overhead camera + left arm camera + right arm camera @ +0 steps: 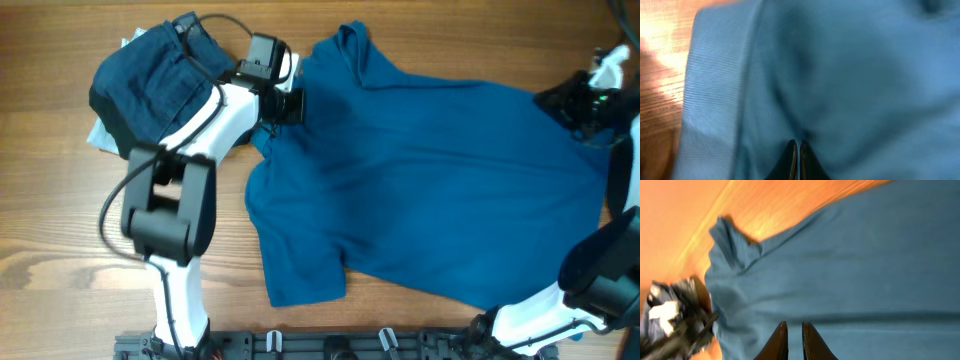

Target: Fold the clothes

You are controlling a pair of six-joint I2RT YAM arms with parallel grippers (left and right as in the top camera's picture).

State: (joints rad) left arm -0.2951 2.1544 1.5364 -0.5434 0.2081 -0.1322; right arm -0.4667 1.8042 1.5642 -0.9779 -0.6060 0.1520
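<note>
1. The shirt [430, 180] lies spread flat across the centre and right of the frame, with its collar toward the upper left.
2. The left gripper [797, 150] is at the shirt's upper-left edge, beside the collar. Its fingers are together, clamped on a gathered crease of cloth. We judge that this hold is a brief tug to straighten the cloth.
3. The right gripper [794, 330] is at the opposite edge, upper right. Its fingers show a narrow gap, and we cannot tell whether cloth is pinched there. We judge that it is not keeping that edge taut.
4. The dark pile [150, 75] rests upper left on the table [60, 230], off the shirt. We judge that it is waiting its turn.
</note>
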